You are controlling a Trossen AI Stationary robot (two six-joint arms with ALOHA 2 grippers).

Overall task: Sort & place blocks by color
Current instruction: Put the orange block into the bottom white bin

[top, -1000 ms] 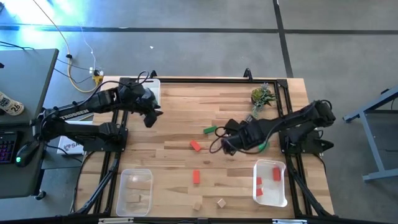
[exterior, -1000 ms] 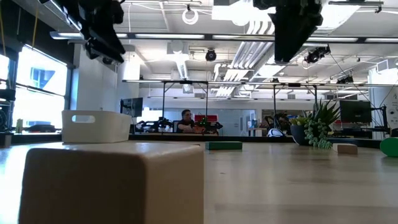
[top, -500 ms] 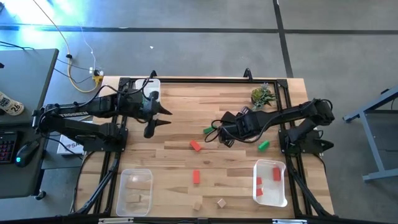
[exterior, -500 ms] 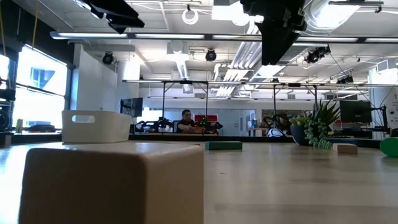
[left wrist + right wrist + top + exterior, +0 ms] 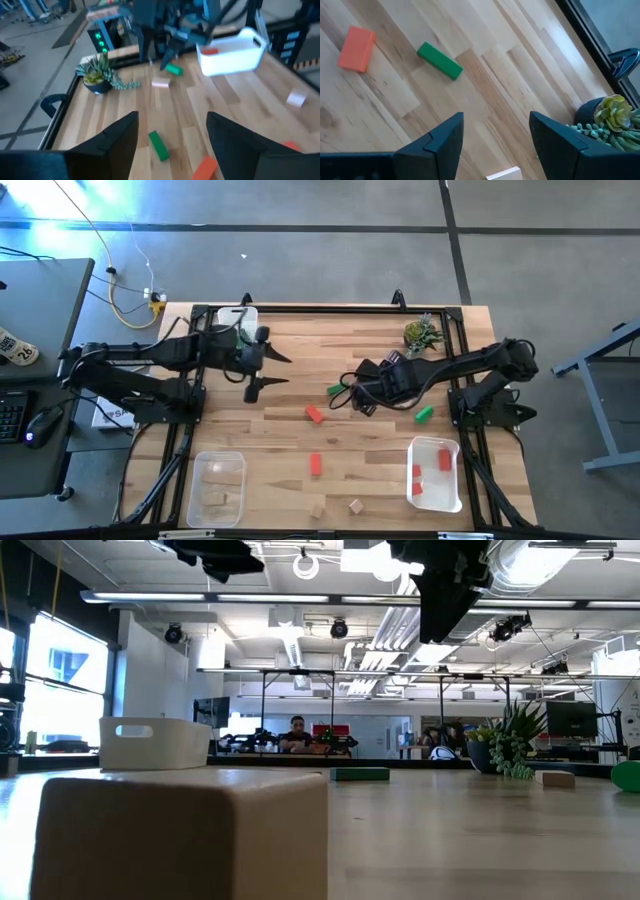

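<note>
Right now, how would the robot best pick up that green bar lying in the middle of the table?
Probably from straight above, pinching the green bar across its narrow width at mid-length. It lies flat with bare wood all round, and the right pincer hangs open beside it.

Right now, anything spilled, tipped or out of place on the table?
Nothing looks spilled or damaged. The potted plant stands upright, and the trays sit flat. Loose blocks remain unsorted on the table: a green bar, a green block, two red ones and three tan blocks. Both grippers' fingers are open, empty.
</note>
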